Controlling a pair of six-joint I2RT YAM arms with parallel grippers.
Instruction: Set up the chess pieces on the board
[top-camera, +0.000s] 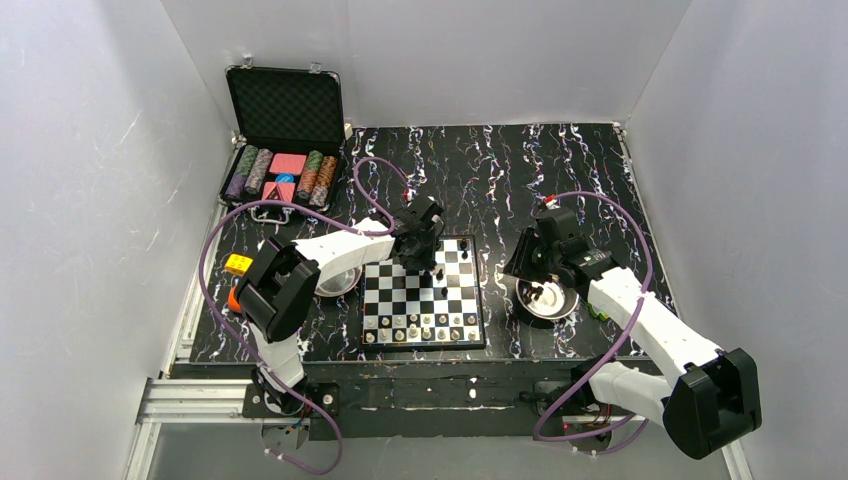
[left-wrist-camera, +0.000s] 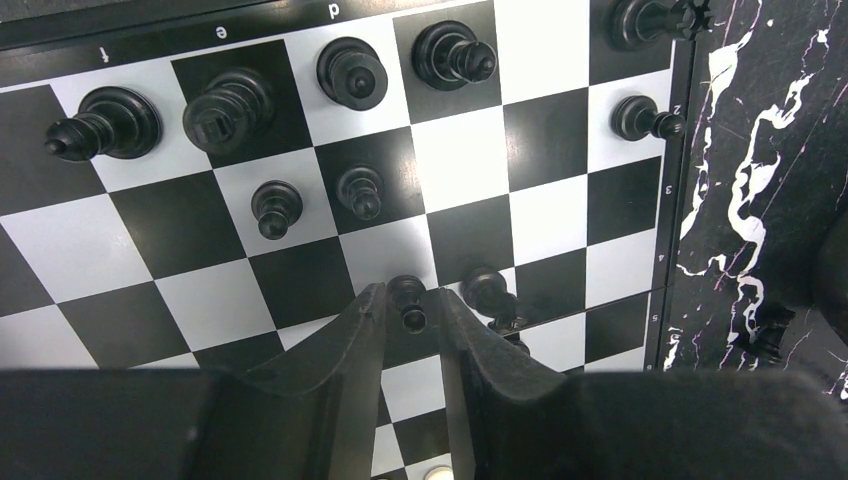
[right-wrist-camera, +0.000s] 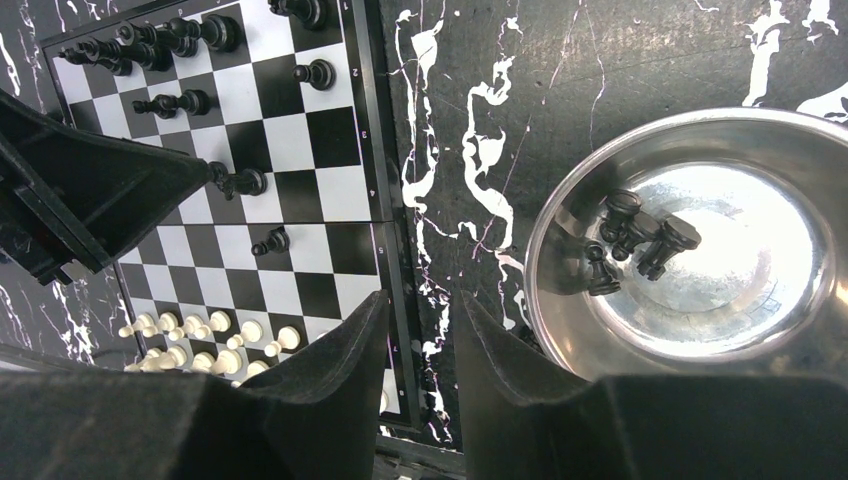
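The small flat square chessboard (top-camera: 396, 292) of black and white checks is lying in the middle of the black marbled table (top-camera: 560, 180). The left gripper (left-wrist-camera: 409, 296) is hanging over the far half of the chessboard. Its two black fingers (left-wrist-camera: 350, 335) are sitting on either side of a tiny black pawn (left-wrist-camera: 406, 291), very close to it. I cannot tell if they are squeezing the pawn or only standing beside it. A second black pawn (left-wrist-camera: 487, 290) is standing just beside them. More tall black pieces (left-wrist-camera: 230, 105) are standing on the far rows of the chessboard. The little pale white pieces (top-camera: 420, 325) are standing in rows along the near side of the chessboard.

The right gripper (right-wrist-camera: 425, 315) is hanging just off the right edge of the chessboard. Its fingers are standing apart and are holding nothing. A shiny round metal bowl (right-wrist-camera: 545, 225) is sitting to the right of the chessboard, with a few loose black pieces (right-wrist-camera: 630, 235) lying in it. Far off to the back left of the chessboard, a black case (top-camera: 285, 105) is standing open, with striped round poker chips (top-camera: 255, 170) in it.
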